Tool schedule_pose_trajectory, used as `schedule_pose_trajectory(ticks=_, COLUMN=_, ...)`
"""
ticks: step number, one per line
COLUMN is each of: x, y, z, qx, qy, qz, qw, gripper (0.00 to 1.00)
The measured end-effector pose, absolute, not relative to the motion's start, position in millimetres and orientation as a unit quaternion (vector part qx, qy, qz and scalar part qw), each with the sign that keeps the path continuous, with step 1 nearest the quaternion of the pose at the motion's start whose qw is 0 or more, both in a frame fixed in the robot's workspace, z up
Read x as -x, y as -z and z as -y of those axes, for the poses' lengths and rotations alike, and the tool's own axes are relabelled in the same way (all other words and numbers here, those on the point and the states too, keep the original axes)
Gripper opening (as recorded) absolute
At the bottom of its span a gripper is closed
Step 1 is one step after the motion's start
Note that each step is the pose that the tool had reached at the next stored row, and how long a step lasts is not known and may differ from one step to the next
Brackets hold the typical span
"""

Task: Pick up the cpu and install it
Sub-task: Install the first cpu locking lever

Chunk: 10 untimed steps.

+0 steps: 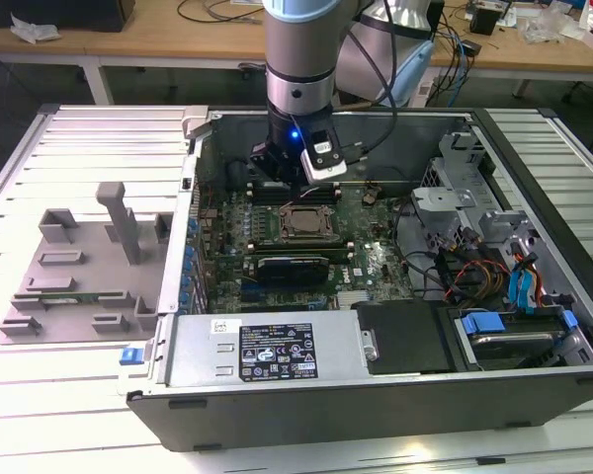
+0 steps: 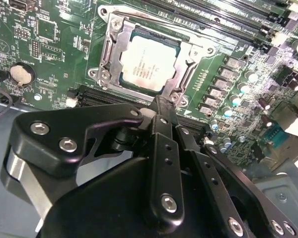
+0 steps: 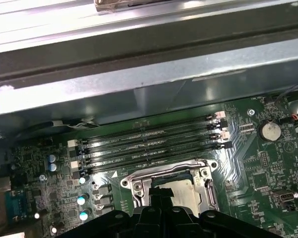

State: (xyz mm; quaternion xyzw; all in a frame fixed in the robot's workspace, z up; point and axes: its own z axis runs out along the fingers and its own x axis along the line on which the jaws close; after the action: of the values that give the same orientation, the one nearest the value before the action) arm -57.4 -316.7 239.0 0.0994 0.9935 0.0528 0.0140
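Observation:
The cpu is a silvery square chip lying flat inside the metal-framed socket on the green motherboard. In the exterior view the cpu sits near the middle of the open computer case. My gripper hangs just above the socket's edge, fingers drawn together with nothing between them. In the first wrist view its black tips cover part of the cpu. The arm's wrist and gripper stand just behind the socket in the exterior view.
Black memory slots run beside the socket, and a coin battery lies on the board. The case wall rises close behind. A grey fixture tray lies at the exterior view's left; drive bays and cables fill the right.

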Motion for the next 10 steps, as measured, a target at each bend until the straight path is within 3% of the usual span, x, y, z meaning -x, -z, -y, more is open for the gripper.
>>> schedule_pose_trajectory(ticks=10, x=57.2, y=-234.3, z=313.5, qx=-0.105, qy=-0.054, qz=-0.993, qw=0.014, gripper=0.11)
